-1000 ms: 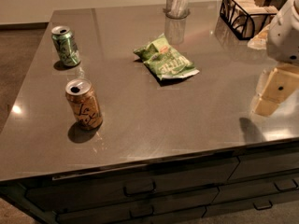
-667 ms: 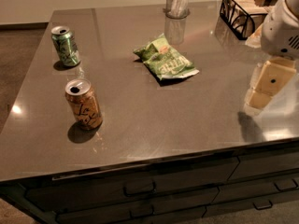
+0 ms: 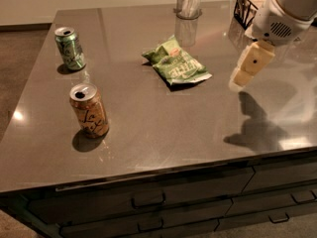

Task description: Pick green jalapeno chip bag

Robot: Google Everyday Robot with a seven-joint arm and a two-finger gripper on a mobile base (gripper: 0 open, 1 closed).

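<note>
The green jalapeno chip bag (image 3: 176, 63) lies flat near the middle of the grey counter (image 3: 163, 128), crinkled light green with white lettering and a small red logo. My gripper (image 3: 237, 83) hangs above the counter to the right of the bag, a short gap away from it. It has cream-coloured fingers (image 3: 250, 65) below a white wrist housing. Nothing is in the gripper.
A green soda can (image 3: 70, 48) stands at the left rear. An orange-brown can (image 3: 89, 110) stands at the left front. A metal cup (image 3: 188, 0) stands at the back, and a black wire basket (image 3: 247, 6) at the back right. Drawers run below the front edge.
My gripper has moved left and toward the back of the counter, closer to the chip bag. The bag and cans have not moved.
</note>
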